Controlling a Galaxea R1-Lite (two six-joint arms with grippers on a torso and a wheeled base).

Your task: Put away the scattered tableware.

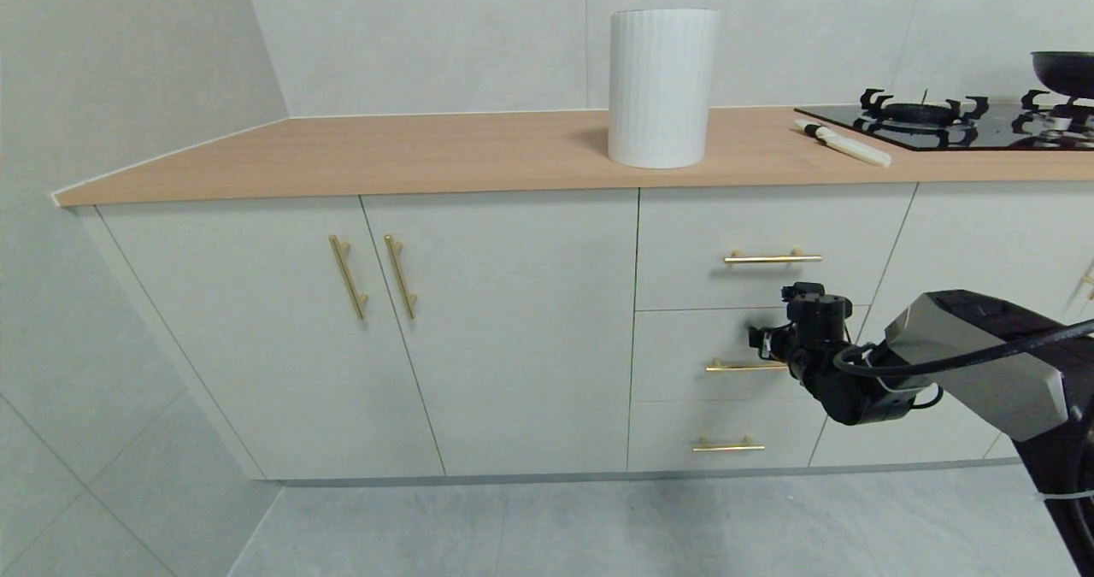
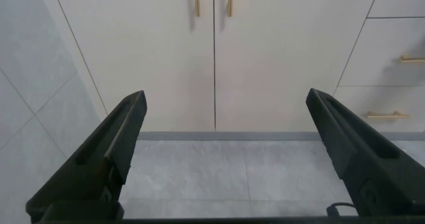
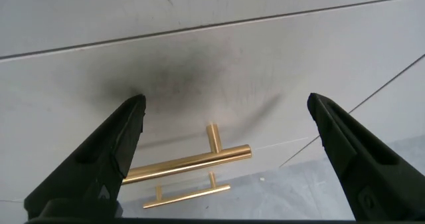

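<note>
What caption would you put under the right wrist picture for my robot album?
The open right gripper faces the gold bar handle on a pale grey drawer front.

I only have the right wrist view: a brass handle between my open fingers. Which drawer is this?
Observer: The right gripper is at the middle drawer handle of three stacked drawers.
Operator: Anything on the counter above?
Observer: A white ribbed canister, and a pale utensil lying beside the hob.
Operator: And the left arm?
Observer: The left gripper is open, held low, facing the double cabinet doors.
</note>
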